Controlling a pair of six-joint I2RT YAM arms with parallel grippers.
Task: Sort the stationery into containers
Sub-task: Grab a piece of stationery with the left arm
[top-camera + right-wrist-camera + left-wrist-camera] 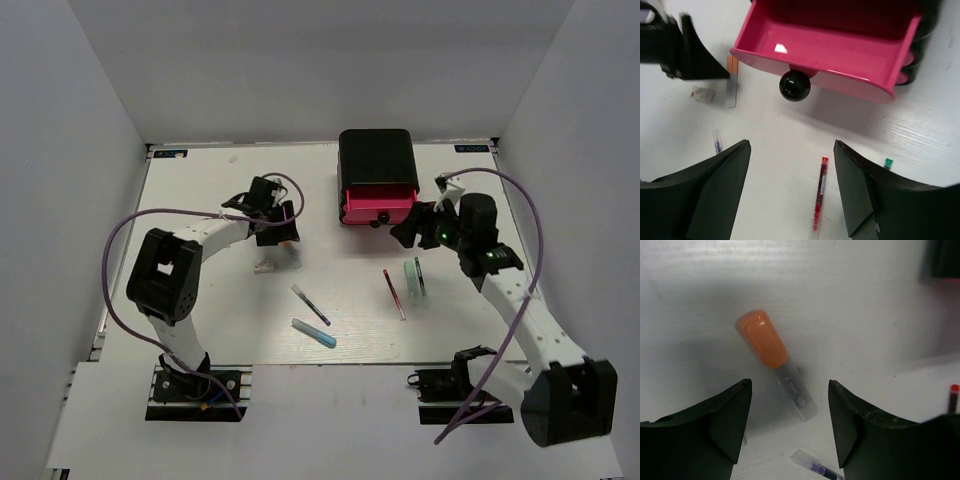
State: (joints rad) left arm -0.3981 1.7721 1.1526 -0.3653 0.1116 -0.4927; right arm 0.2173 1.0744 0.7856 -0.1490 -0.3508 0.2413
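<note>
1. A white table (200,200) sits between pale walls, and a black cabinet (377,158) stands at its far middle.
2. One pink drawer (840,55) is pulled out, its round black knob (794,85) facing the arms.
3. The left gripper (790,385) has its fingers spread and grips nothing. The orange-capped marker (775,360) lies flat on the table in line with the gap.
4. The right gripper (792,145) is spread wide and empty, just in front of the knob.
5. A small whitish block (702,93) lies beside the orange-capped marker.
6. The dark blue pen (311,304) and light blue marker (314,333) lie toward the table's near edge. The red pen (394,293) and pale green pen (415,278) lie side by side in front of the drawer.
</note>
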